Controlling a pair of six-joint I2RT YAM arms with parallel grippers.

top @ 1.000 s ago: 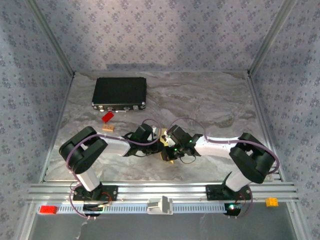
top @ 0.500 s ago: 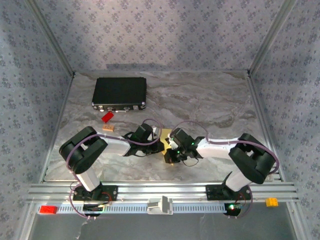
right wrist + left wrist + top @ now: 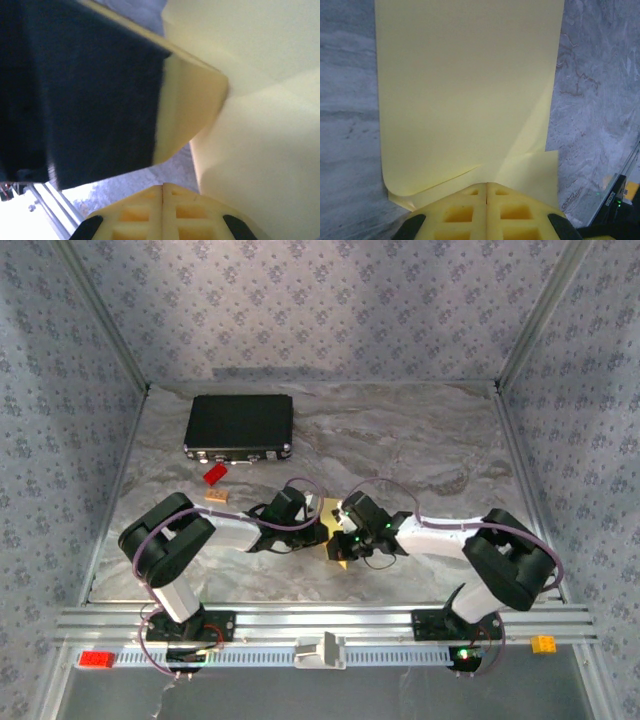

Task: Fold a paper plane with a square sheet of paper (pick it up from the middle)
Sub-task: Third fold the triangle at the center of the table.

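Note:
The square sheet of paper [image 3: 465, 90] is pale yellow and lies on the marbled table with one flap folded over itself. A crease runs down to my left gripper [image 3: 486, 184], which is shut with its tips set against the sheet's near edge. In the top view the sheet [image 3: 337, 554] peeks out from under both wrists at the table's middle front. My left gripper [image 3: 320, 526] and right gripper [image 3: 340, 538] meet there. In the right wrist view my right gripper [image 3: 163, 186] is shut, bare table just ahead of its tips. The paper [image 3: 260, 150] lies to its right and a left finger [image 3: 190, 105] above it.
A black case [image 3: 238, 425] lies at the back left. A small red brick [image 3: 214, 474] and a tan block [image 3: 217, 496] sit in front of it. The front rail [image 3: 320, 622] carries a red piece [image 3: 97, 659] and an orange piece [image 3: 543, 644].
My right wrist has shifted slightly over the paper, and a little more yellow shows behind the grippers. The left arm has held still. Both grippers stay shut.

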